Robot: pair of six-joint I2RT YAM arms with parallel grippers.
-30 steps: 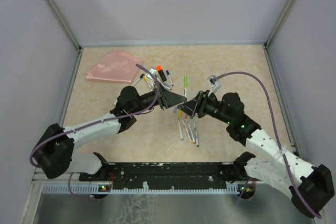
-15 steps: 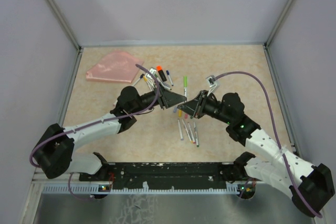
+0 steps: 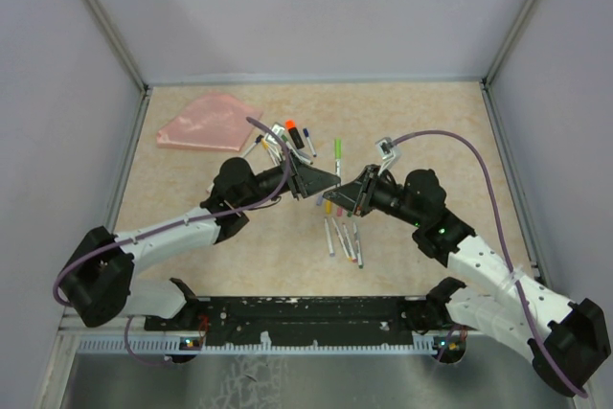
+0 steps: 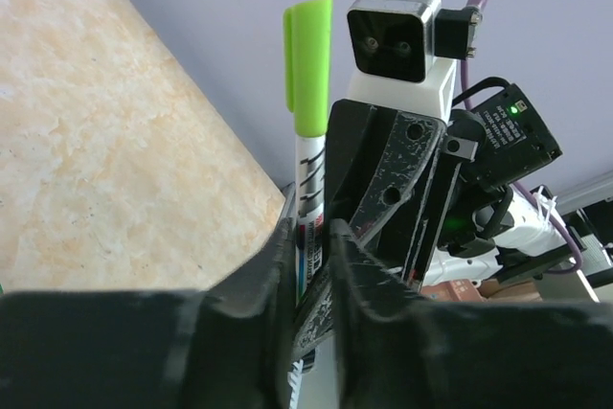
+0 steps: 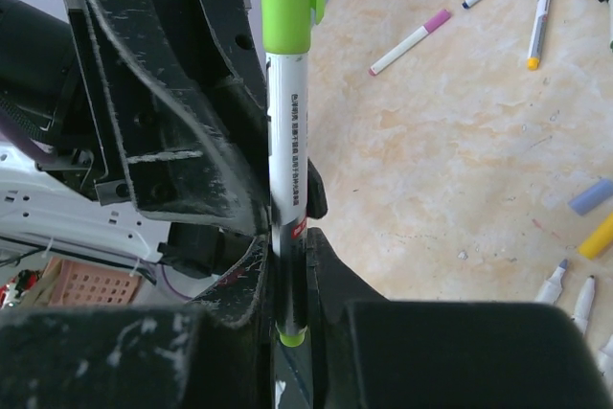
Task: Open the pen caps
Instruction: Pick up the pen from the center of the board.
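Between our two claws, met tip to tip above the table (image 3: 431,141), we hold one pen (image 5: 287,170): left claw (image 4: 311,246) is opening, right claw (image 5: 287,256) pinches its white barrel (image 4: 308,189), and the green cap (image 4: 308,64) sticks out just beyond them, still on the pen.

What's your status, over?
Left hand opening, right hand shut on the green pen. Its green cap on, ungripped. Below, loose pens on table, clear.
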